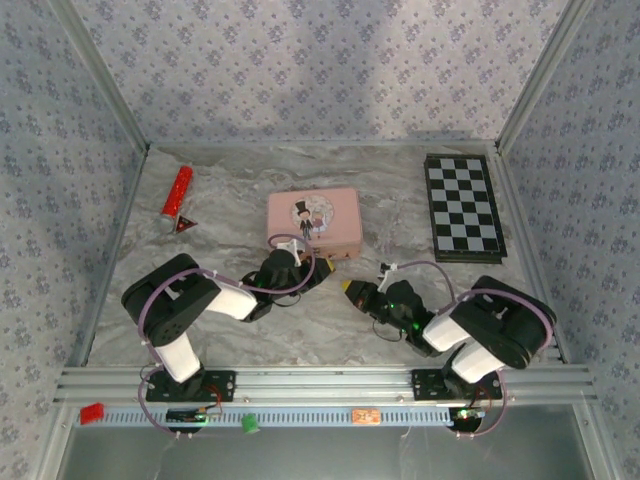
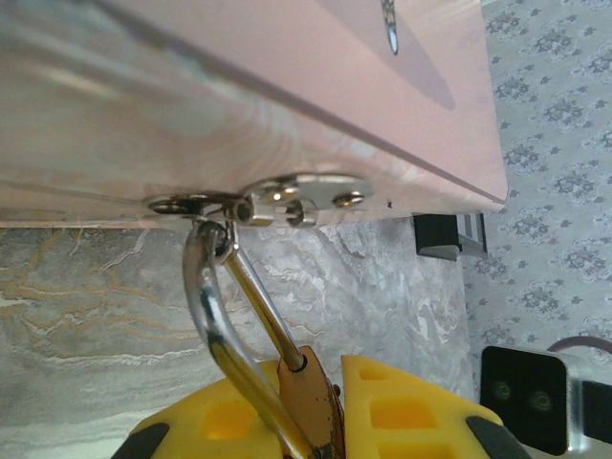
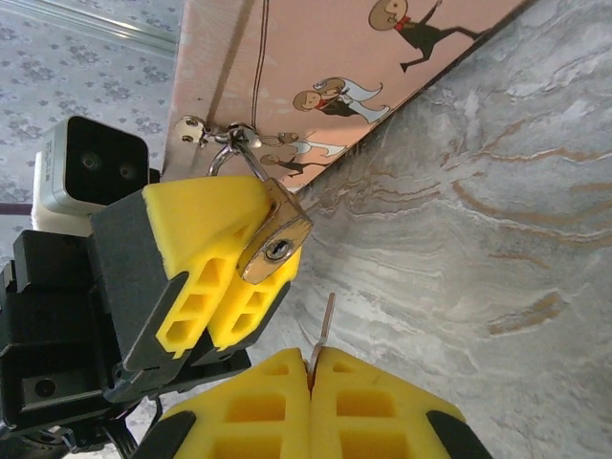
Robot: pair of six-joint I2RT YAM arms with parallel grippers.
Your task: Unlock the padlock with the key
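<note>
Patterned wallpaper lines the walls round a grey marbled bench. On it lie one pink tin, one chequered board and one red tube. There are two arms and two hands, with one padlock and one key.

The padlock hangs at the tin's near edge. Its shackle is threaded through the tin's hasp, and its long axis runs from the hasp out towards the near side of the bench. The left hand is clenched on the brass body, with one yellow pad on either side. The right hand is clenched on the key. The thin blade sticks out from between the pads and points towards the padlock, with its tip just short of it.

The left wrist view shows the shackle in the hasp up close. The right wrist view shows the keyhole, turned towards the right hand. The overhead view takes in the whole bench, with the two hands near each other in front of the tin.
</note>
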